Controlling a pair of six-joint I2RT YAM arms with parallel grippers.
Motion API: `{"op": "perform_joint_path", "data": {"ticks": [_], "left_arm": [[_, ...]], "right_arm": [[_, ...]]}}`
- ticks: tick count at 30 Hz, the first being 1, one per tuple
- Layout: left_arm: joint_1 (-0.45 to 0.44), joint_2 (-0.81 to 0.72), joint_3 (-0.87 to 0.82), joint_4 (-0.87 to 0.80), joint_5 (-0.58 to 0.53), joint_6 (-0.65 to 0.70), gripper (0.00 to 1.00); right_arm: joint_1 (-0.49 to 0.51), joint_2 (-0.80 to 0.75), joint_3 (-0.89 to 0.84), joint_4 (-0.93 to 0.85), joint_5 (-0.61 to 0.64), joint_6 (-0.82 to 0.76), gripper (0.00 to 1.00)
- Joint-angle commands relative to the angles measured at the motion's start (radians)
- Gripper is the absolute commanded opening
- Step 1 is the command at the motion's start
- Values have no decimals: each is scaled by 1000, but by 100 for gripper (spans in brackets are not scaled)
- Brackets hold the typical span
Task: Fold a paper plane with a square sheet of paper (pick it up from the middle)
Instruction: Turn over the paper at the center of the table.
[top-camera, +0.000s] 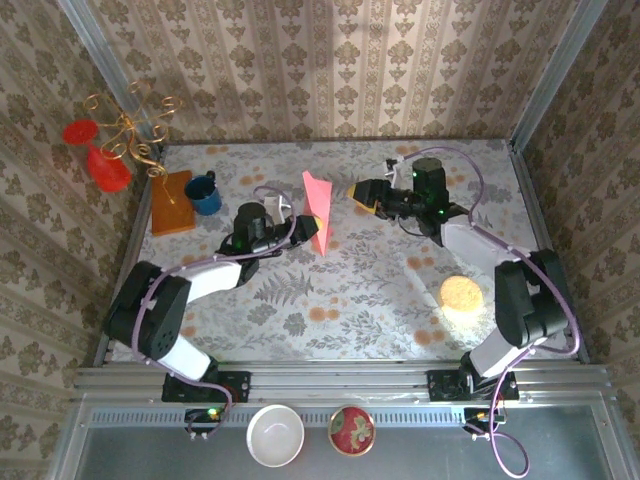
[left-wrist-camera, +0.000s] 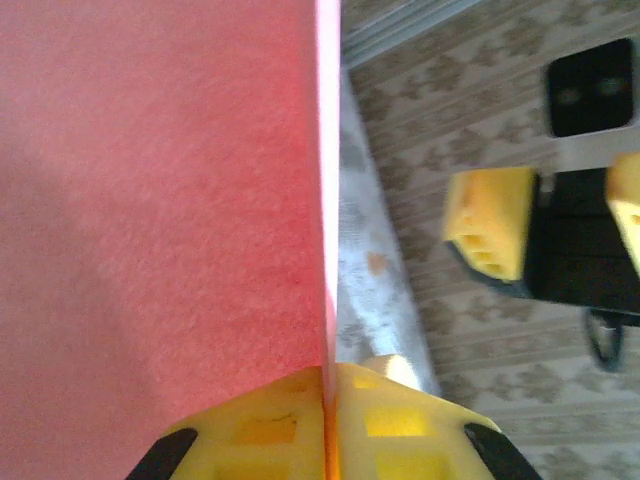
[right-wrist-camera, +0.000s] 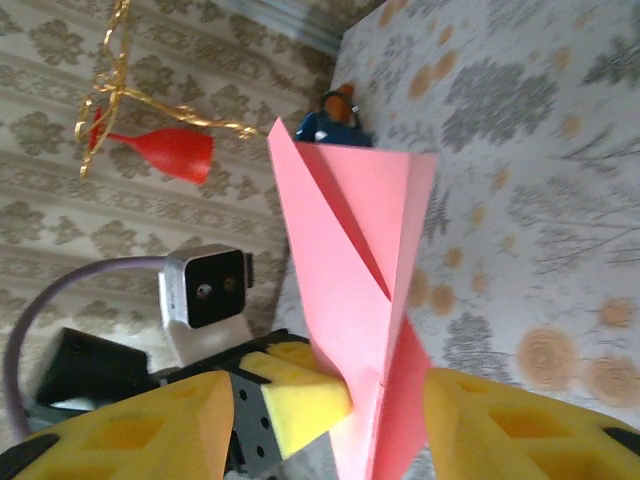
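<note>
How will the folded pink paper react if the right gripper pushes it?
Probably light and floppy: the folded paper is thin sheet, pinched near one end by the left gripper. Its creases likely stiffen it lengthwise; a sideways push could bend it.

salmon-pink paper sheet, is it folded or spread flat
Folded: the salmon-pink paper sheet shows overlapping flaps and diagonal creases, pinched on edge by the left pincer.

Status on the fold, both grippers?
Left gripper shut on pink paper, held on edge. Right gripper open, apart from it. Blue mug off to the left.
</note>
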Motion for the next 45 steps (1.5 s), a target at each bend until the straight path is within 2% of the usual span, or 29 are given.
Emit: {"op": "perform_joint_path", "data": {"ticks": [1,3,5,11,15,18,25,31,34,38,45], "left_arm": [[-56,-90,182,-617,-280,374,11],[-106,-67,310,-883,-501,509,11],[-133,-25,403,-1031,-641,578,11],[-203,113,571,-1230,-981,682,11],[-230,266,697,-1400,-1254,664,10],[-228,362,756,-1474,-1344,638,10],[-228,506,799,-1477,-1370,632,9],[-227,589,801,-1437,-1321,629,10],[-228,616,798,-1412,-1268,620,11],[-227,624,788,-1377,-1141,611,16],[-229,552,754,-1326,-1007,571,24]], "right_arm": [[-3,-66,-41,-128,142,-129,57],[-4,-94,-80,-99,194,-132,58],[-4,-112,-106,-77,230,-130,59],[-4,-147,-110,-154,330,-181,60],[-8,-166,-123,-190,396,-192,60],[-20,-163,-140,-185,399,-180,60],[-44,-144,-163,-168,378,-148,60],[-61,-136,-168,-171,371,-132,60],[-62,-127,-169,-175,369,-127,60],[-64,-116,-165,-172,362,-118,60],[-65,-109,-169,-155,364,-101,61]]}}
